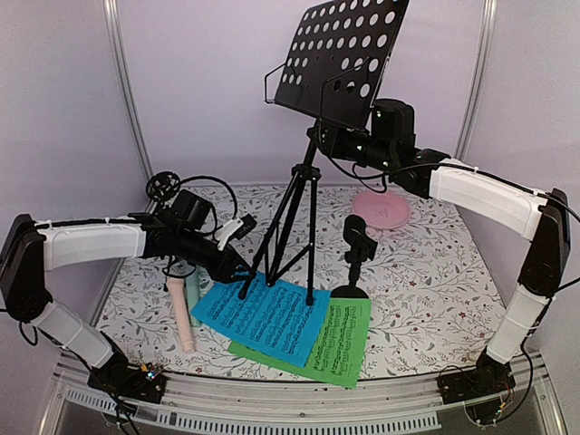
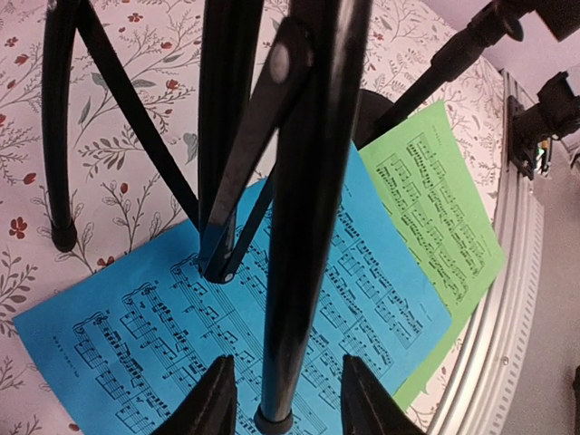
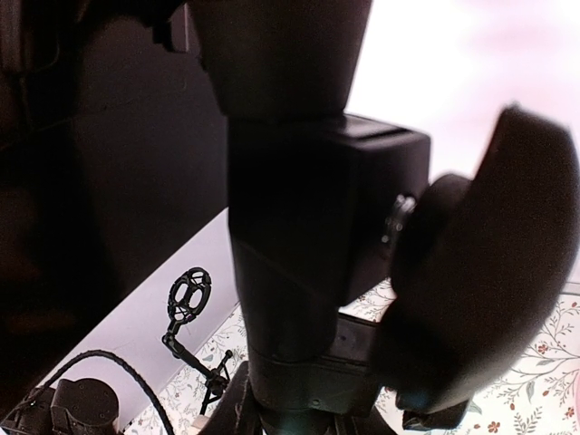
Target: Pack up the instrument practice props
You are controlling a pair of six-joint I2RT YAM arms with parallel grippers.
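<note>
Evidently the takedown step is in hand: the music rack (image 1: 340, 54) stands upright on the worktop (image 1: 435, 272), two feet on the blue sheet (image 1: 263, 317). At its base the left pincer (image 2: 283, 385), released, straddles a tripod leg (image 2: 308, 227). Under its desk sits the right pincer (image 1: 331, 140), grip unreadable. Next likely calls for clamping that leg.

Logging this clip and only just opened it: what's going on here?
Both arms are at the black music rack, which stands upright, partly on the blue sheet. The left gripper straddles one tripod leg low down, open, not clamped. The right gripper is up at the neck under the perforated panel; its grip is hidden. The green sheet, pink recorder, mint recorder and mic support sit untouched.
</note>
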